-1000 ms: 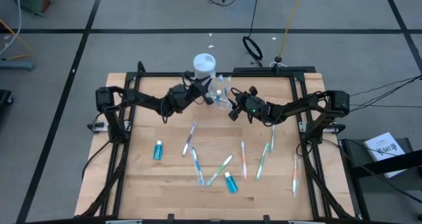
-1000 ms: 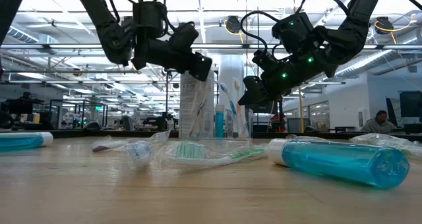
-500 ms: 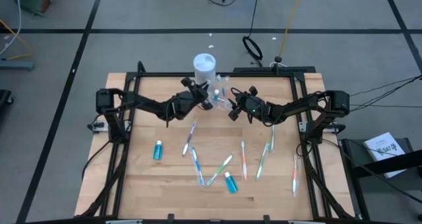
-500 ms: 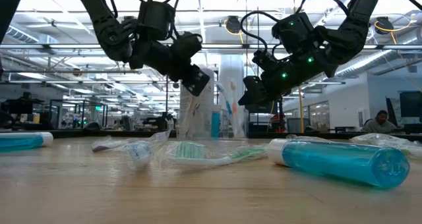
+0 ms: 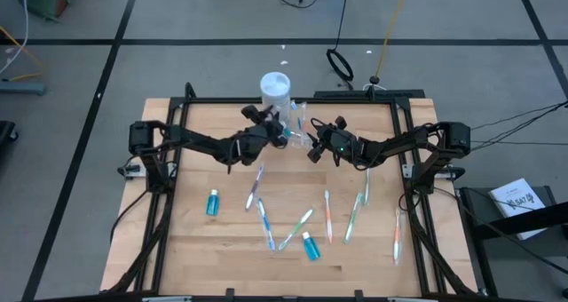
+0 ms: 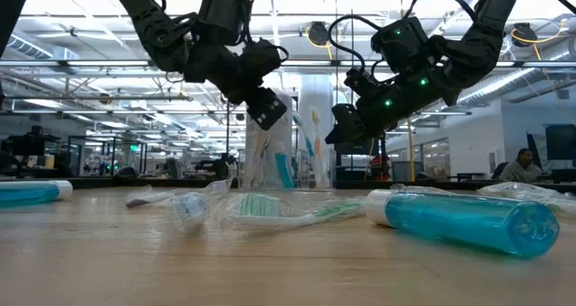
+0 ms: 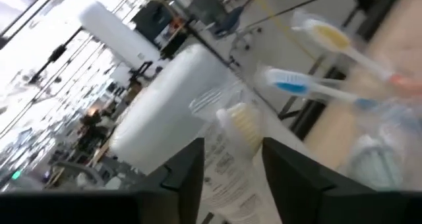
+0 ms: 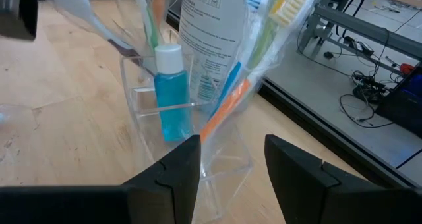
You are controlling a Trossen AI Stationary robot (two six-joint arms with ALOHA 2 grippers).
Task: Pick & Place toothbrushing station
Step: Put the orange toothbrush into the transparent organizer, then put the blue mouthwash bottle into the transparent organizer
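Note:
The small clear cup (image 5: pixel 298 124) stands on the table at the far middle, holding wrapped toothbrushes (image 8: pixel 227 85) and a teal white-capped tube (image 8: pixel 170 92). The tube leans inside it (image 6: pixel 283 171). My left gripper (image 5: pixel 282 131) hovers open just above the cup's left side (image 6: pixel 264 112), with a wrapped toothbrush's head between its fingers (image 7: pixel 232 165). My right gripper (image 5: pixel 311 147) stands open at the cup's right near side (image 6: pixel 340 137), looking down on it (image 8: pixel 231 178). My right gripper has its fingers close on either side of the cup's near corner (image 8: pixel 224 163). The fingertips show in the wrist picture, but I cannot tell whether they touch the cup.
A taller clear jar with a white lid (image 5: pixel 275 87) stands just beyond the cup. Loose toothbrushes (image 5: pixel 256 185) (image 5: pixel 328 215) and two teal tubes (image 5: pixel 212 202) (image 5: pixel 311 246) lie across the middle and near part of the table.
My left gripper has moved down a little and turned, and has opened. The teal tube that stood upright in the cup under it now leans to one side. My right gripper has kept still.

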